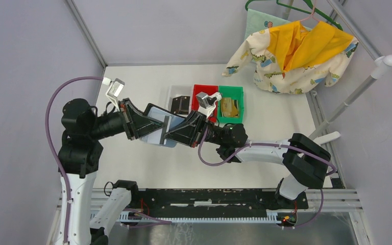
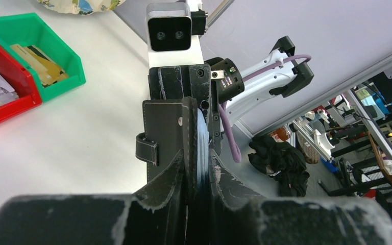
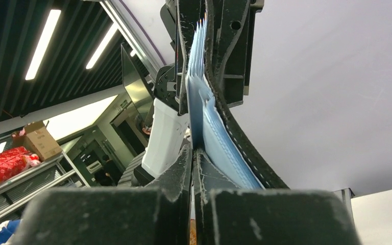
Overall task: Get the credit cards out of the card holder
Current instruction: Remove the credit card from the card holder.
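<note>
Near the left edge of the table point(image 1: 132, 163), left arm stands upright from its base, elbow bent, forearm running level toward table centre. Left gripper point(image 1: 158, 125) points right, wrist rolled so the fingers stand on edge. Pincer clamped together on the card holder point(image 1: 158, 139).

Card holder is held off the table surface, about mid-table, between the two grippers. Black cover faces the left wrist camera, closure tab point(image 2: 147, 148) sticking out to the side. Light blue-grey inner leaves fan out in the right wrist view.

Right gripper point(image 1: 169, 133) meets the holder from the opposite side, pointing left. Its fingers are pressed together on one pale blue inner leaf. Cannot tell whether a card sits inside that leaf.

Beyond the holder, toward the far edge, three bins in a row: white bin point(image 1: 171, 94) with a dark flat piece, too small to identify; red bin point(image 1: 204, 89) with a silvery-grey card; green bin point(image 1: 232, 91) with tan-gold credit cards point(image 2: 40, 65).

Right arm rises from the near right corner, folds at the elbow, forearm stretched leftward, high above the table.

Far right corner: patterned garment point(image 1: 291, 56) on a hanger.
</note>
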You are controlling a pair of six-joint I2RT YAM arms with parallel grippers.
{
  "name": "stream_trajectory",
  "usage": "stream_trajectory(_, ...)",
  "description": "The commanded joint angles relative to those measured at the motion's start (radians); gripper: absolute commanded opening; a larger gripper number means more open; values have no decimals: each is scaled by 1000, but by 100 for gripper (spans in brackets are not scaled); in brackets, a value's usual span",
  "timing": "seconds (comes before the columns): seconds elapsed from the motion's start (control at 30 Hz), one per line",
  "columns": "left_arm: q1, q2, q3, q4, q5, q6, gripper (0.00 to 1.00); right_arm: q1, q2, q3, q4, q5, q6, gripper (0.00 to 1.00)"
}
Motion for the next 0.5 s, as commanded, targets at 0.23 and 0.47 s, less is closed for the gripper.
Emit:
stream_trajectory(0.23,-2,14,48,85,34,-71,12,7,-21,-55,186,51,24,0)
stream_trajectory(0.47,-2,15,84,85,13,-72,21,7,-37,-87,199,71,13,0)
